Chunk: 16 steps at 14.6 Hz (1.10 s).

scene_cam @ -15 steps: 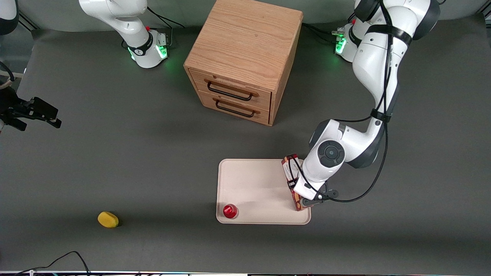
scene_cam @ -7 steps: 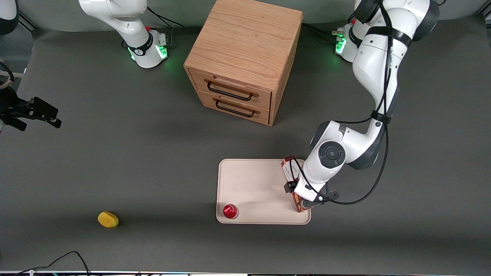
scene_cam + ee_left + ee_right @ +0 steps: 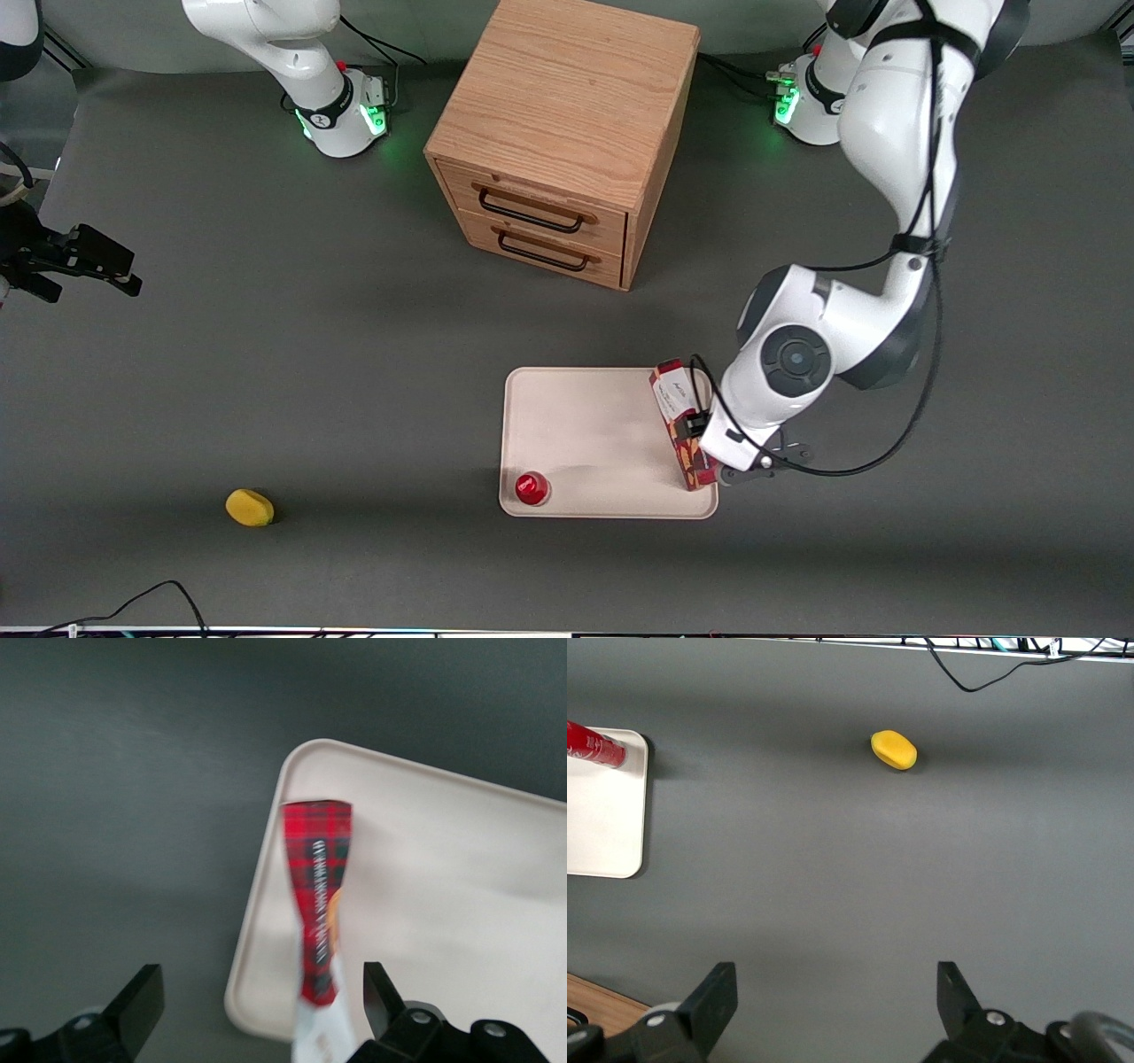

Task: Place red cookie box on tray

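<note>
**Box on the tray, gripper open**

From the front, the red cookie box (image 3: 683,427) lay on the tray (image 3: 585,425), along the tray's edge at the working arm's end; the gripper (image 3: 722,456) sat just beside it; a small round red thing (image 3: 532,488) stood in the tray's corner nearest the camera; a yellow thing (image 3: 250,508) lay toward the parked arm's end of the bench.

From the left wrist, the box (image 3: 317,912) lay between the wide-open fingers (image 3: 135,1005), which did not touch it.

White rounded arm (image 3: 895,133) shells, dark grey joint bands, black cable, green base lights, black fingers (image 3: 137,997).
</note>
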Each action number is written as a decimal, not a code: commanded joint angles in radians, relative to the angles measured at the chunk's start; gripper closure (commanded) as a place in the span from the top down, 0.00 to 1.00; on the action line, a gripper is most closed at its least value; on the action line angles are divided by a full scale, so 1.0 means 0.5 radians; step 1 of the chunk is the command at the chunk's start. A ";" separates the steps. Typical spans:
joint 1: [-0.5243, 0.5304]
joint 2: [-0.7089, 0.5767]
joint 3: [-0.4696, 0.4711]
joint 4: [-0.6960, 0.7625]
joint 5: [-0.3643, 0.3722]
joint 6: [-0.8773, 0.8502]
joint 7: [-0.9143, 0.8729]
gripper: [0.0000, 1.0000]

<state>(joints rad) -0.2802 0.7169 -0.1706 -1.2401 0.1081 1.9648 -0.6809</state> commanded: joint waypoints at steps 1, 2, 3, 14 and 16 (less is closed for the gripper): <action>0.069 -0.203 0.001 -0.029 0.008 -0.272 0.174 1.00; 0.109 -0.255 -0.008 -0.029 0.008 -0.358 0.229 1.00; 0.131 -0.310 -0.008 -0.029 0.008 -0.434 0.290 1.00; 0.517 -0.936 0.004 -0.029 0.002 -1.177 1.011 1.00; 0.600 -1.022 0.007 -0.045 0.002 -1.269 1.098 1.00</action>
<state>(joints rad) -0.0149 0.2665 -0.1648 -1.2301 0.1073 1.3720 -0.1894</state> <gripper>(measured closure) 0.000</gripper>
